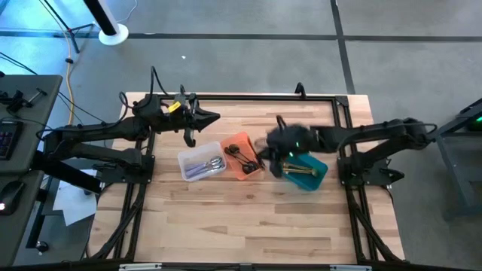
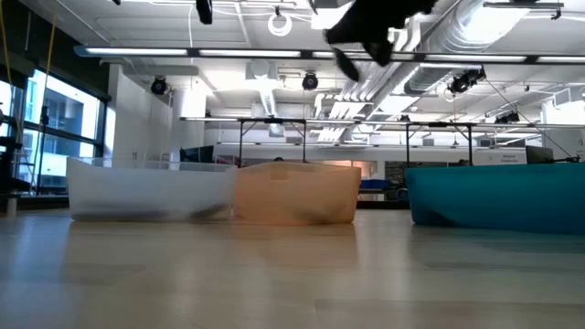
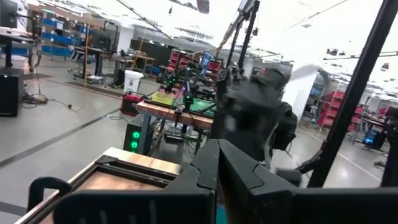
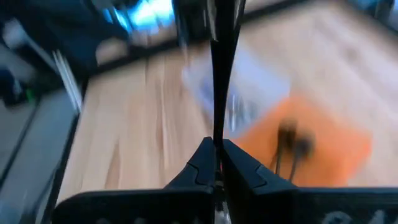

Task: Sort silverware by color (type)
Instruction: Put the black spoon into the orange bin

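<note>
**Most silverware in its bins; both grippers up and pressed together**

We see three bins in a row near the middle of the table (image 1: pixel 248 226). The clear bin (image 1: pixel 200 163) holds the shiny silver pieces (image 1: pixel 211 164). The orange bin (image 1: pixel 242 156) holds the black pieces (image 1: pixel 239 153). The teal bin (image 1: pixel 305 172) holds the gold pieces (image 1: pixel 300 172). We find no loose piece on the bare wood in the high view, and the low view shows clear table in front of the bins. We judge the sorting very nearly done; a piece hidden under the right arm cannot be ruled out.

The right gripper (image 1: pixel 265 144) hangs above the gap between the orange and teal bins, raised off the table. Its fingers (image 4: pixel 214 158) are pressed together, and we see a long, thin dark utensil pinched between them. The black pieces in the bin lie below and just ahead of its tips in the right wrist view, apart from the fingers.

The left gripper (image 1: pixel 215 117) waits near the far edge of the table, well apart from all the silverware. Its fingers (image 3: pixel 221 165) are pressed together and empty.
</note>
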Tool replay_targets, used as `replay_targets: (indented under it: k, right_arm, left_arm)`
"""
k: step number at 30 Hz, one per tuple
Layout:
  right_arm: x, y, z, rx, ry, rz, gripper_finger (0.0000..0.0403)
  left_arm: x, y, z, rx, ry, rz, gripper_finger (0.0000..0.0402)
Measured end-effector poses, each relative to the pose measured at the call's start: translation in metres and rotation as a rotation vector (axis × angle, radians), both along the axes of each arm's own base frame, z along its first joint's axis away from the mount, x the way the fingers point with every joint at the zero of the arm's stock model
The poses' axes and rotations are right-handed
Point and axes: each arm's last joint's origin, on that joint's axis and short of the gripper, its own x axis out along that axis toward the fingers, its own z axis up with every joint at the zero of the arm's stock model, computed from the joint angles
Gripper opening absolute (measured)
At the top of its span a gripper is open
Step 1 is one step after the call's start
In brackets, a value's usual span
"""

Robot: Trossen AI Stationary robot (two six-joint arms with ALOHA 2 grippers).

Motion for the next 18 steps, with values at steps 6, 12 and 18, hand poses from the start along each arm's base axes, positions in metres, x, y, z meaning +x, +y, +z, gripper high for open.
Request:
replay_targets:
  k: [6,12,18]
  right_arm:
    - [0.017,-0.032,0.016,-0.051,-0.256,0.046,0.0]
    - [0.017,-0.053,0.036,-0.11,-0.31,0.044,0.0]
    - [0.018,-0.062,0.059,-0.161,-0.314,0.039,0.0]
  left_arm:
    - [0.0,-0.002,0.0,0.0,-0.001,-0.004,0.0]
    - [0.002,-0.001,-0.001,-0.026,0.006,-0.004,0.0]
    - [0.012,0.003,0.005,0.025,0.133,0.013,0.0]
